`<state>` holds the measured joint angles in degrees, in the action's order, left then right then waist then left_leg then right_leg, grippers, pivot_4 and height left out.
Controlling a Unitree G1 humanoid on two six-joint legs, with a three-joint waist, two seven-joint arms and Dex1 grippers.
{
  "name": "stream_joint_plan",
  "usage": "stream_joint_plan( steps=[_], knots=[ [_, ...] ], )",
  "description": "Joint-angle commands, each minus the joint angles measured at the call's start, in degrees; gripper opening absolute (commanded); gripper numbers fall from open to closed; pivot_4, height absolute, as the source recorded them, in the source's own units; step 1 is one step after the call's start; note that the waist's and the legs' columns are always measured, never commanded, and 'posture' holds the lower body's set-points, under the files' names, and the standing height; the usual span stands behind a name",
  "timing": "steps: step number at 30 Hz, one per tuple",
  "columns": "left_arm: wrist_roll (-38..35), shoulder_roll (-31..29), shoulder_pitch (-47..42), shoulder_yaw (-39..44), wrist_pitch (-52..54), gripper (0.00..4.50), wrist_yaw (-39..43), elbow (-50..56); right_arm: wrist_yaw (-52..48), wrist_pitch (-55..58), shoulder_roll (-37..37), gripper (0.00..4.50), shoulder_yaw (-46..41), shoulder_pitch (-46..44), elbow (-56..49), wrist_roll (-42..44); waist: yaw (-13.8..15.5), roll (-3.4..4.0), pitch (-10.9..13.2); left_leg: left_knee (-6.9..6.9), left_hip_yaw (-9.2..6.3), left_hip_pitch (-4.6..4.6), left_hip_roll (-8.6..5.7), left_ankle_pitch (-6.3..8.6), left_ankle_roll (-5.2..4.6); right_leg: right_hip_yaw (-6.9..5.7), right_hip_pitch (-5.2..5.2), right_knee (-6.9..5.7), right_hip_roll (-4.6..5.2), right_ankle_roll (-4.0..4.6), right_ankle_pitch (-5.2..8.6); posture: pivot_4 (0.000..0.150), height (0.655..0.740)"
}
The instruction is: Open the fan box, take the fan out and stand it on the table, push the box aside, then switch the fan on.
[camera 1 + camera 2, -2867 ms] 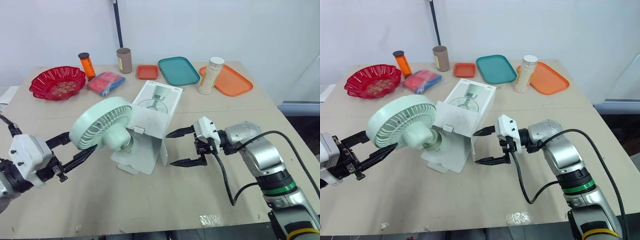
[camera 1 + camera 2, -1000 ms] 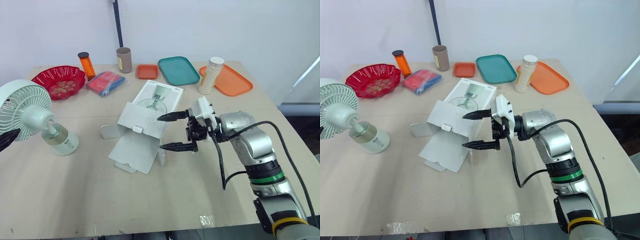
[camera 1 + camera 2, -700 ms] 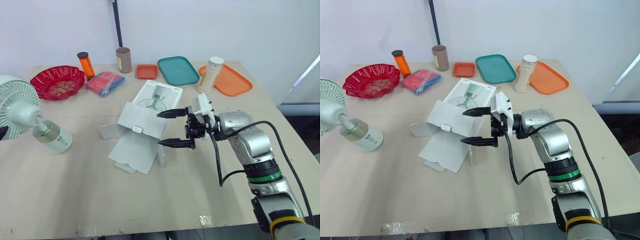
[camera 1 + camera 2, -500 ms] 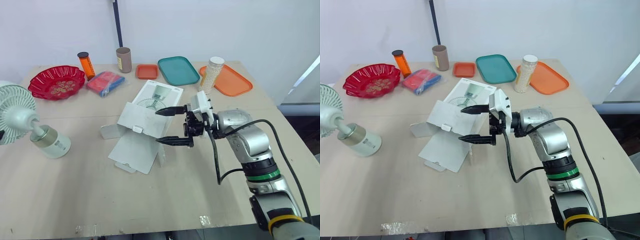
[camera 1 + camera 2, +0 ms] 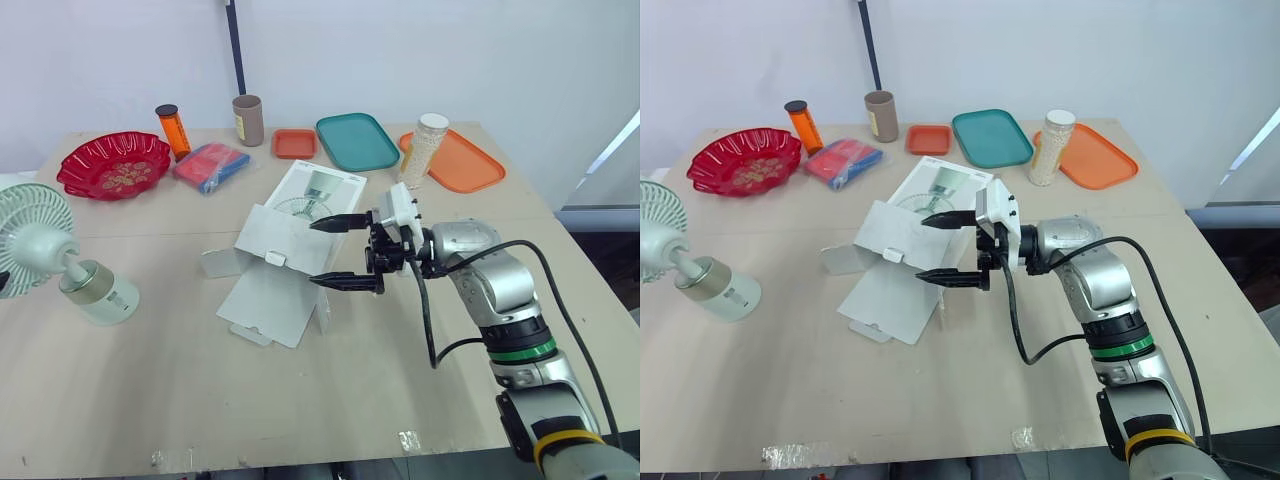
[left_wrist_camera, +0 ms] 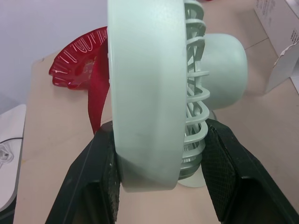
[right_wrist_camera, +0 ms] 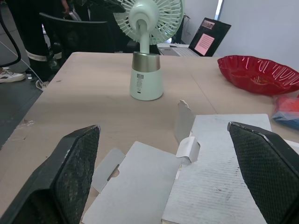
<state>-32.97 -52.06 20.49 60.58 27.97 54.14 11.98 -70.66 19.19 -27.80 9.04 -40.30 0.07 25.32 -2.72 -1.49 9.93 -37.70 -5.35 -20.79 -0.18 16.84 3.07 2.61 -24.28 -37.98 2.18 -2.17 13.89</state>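
Note:
The pale green fan [image 5: 40,240] is at the table's far left edge, base [image 5: 100,297] low at the tabletop. My left gripper [image 6: 159,135] is shut on the fan's round head, one finger on each side of the grille. In the right wrist view the fan [image 7: 147,70] looks upright. The white fan box [image 5: 292,248] lies open in the middle of the table, flaps spread toward me. My right gripper [image 5: 322,253] is open at the box's right side, with fingertips over its open end. Whether it touches the box I cannot tell.
Along the back stand a red bowl [image 5: 113,165], an orange bottle [image 5: 173,130], a brown cup [image 5: 247,120], a blue-red packet [image 5: 212,165], a small orange tray [image 5: 295,143], a teal tray [image 5: 357,141], a white jar [image 5: 425,150] and an orange tray [image 5: 462,162]. A person's legs [image 7: 28,32] are beyond the table's left end.
The fan has gone from beside the box to the far left and come down, still in my left gripper. My right gripper has moved left to the box's open end.

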Motion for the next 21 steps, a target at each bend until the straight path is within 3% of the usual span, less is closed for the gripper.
stream_joint_plan(
  steps=[1,6,21],
  knots=[
    [0.74,-0.37,0.56,-1.24,1.44,2.7,-0.51,-1.17,-0.25,-0.35,-0.58,4.5,-0.17,0.13,-2.0,-0.15,0.0,0.04,-0.01,0.02,0.01,0.02,0.0,0.0,0.0,0.0,0.01,0.0,0.01,0.0,0.0,0.15,0.74],
    [1.32,-0.61,-0.65,-1.62,-0.34,4.37,-0.17,-2.72,-0.42,-0.41,-0.57,4.5,-0.3,0.37,-2.06,-0.38,0.0,0.01,-0.02,0.05,0.03,0.07,0.02,0.0,0.0,-0.01,0.04,-0.01,-0.01,0.02,0.01,0.15,0.74],
    [1.78,-1.42,-3.96,-0.62,-6.11,4.44,2.6,-8.33,-0.81,-1.73,-0.13,4.5,0.24,1.0,-1.53,-1.21,0.0,0.01,-0.01,0.07,0.06,0.07,0.02,0.0,0.0,-0.03,0.02,-0.01,0.03,0.04,0.02,0.15,0.74]
  ],
)
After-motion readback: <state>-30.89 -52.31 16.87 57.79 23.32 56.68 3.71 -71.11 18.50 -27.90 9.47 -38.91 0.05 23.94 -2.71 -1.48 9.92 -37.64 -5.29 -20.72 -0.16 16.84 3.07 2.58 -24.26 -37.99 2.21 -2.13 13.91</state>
